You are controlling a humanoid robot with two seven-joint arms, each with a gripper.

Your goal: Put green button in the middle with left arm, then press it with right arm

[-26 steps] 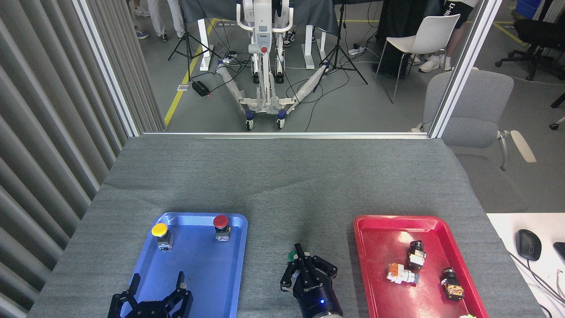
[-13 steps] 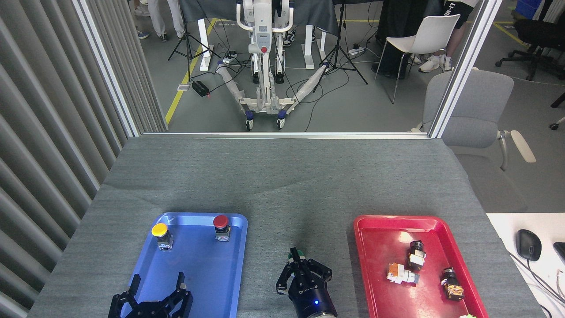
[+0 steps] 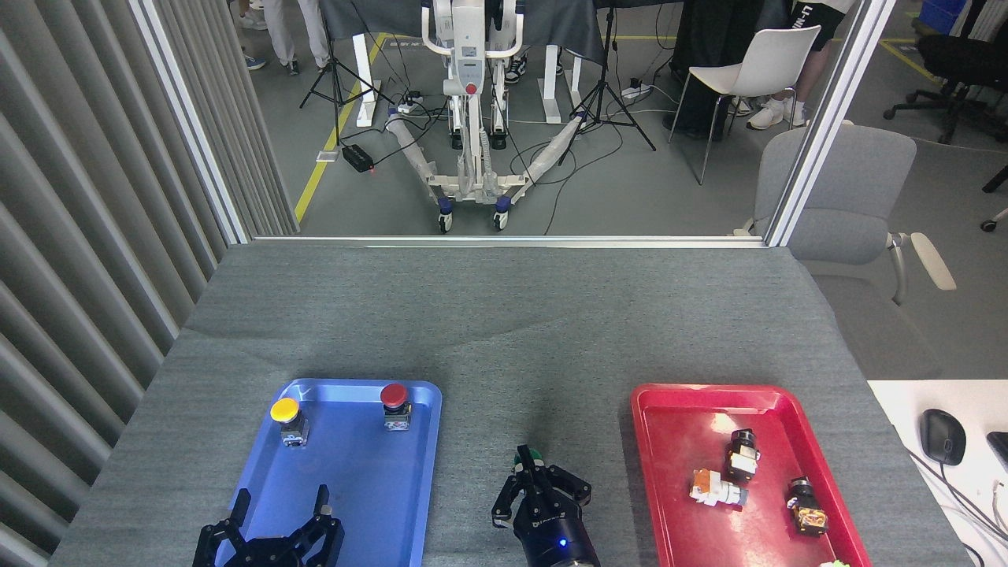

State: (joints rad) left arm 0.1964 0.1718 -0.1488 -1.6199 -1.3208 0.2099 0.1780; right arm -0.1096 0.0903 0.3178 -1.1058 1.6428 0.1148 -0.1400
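Two trays, blue (image 3: 260, 488) and red (image 3: 661, 472); three buttons: yellow (image 3: 285, 410), red (image 3: 394, 394) on the blue tray, green (image 3: 532, 454) beside it.
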